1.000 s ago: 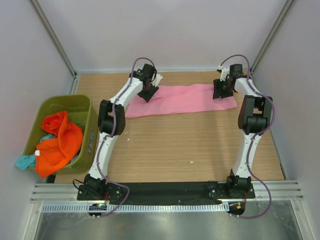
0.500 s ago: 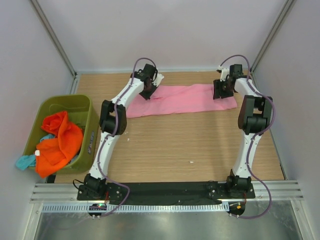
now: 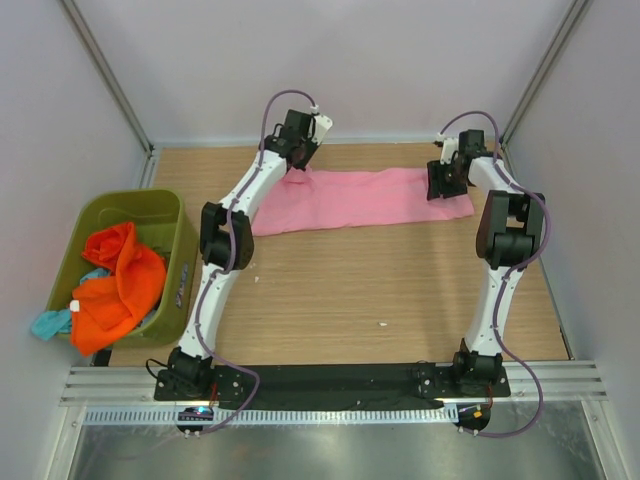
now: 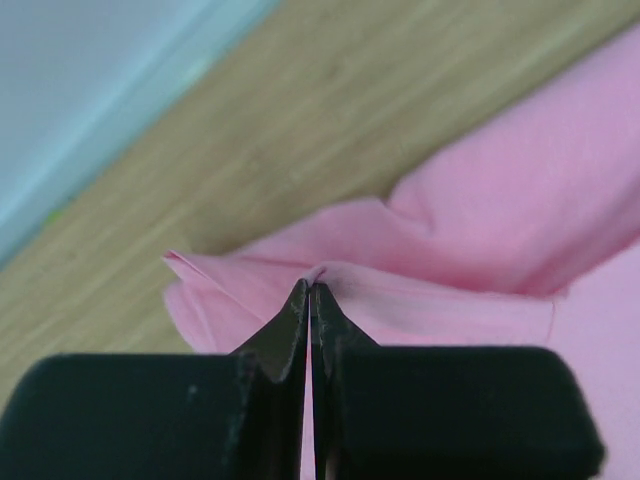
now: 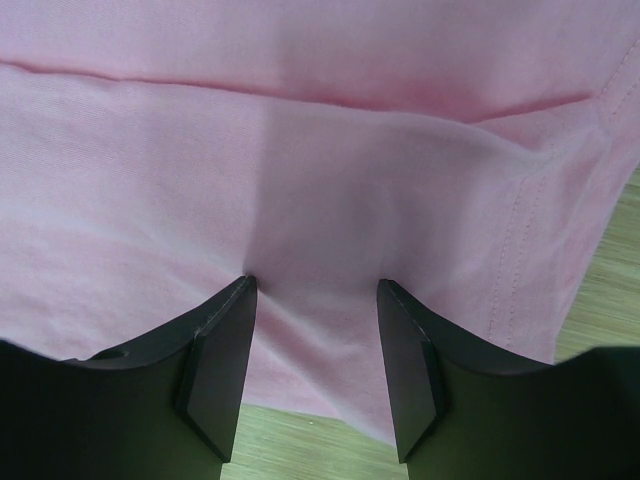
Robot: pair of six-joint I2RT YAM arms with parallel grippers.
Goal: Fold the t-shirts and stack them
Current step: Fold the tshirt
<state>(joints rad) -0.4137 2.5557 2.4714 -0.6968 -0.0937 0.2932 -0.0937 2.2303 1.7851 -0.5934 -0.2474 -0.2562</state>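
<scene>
A pink t-shirt (image 3: 360,198) lies folded into a long strip across the far side of the table. My left gripper (image 3: 297,171) is shut on the shirt's far left corner and holds that fold of pink cloth (image 4: 330,272) raised off the wood. My right gripper (image 3: 440,186) is open, its fingertips (image 5: 236,300) pressed down on the shirt's right end (image 5: 330,190) near the hem. Orange t-shirts (image 3: 120,285) sit in the green bin (image 3: 165,205) at the left.
A teal cloth (image 3: 48,322) hangs over the bin's near left rim. The back wall and side walls stand close around the table. A small white speck (image 3: 381,323) lies on the wood in the middle.
My left gripper has risen and moved toward the back wall, lifting the shirt's left corner with it. The right gripper has stayed in place.
</scene>
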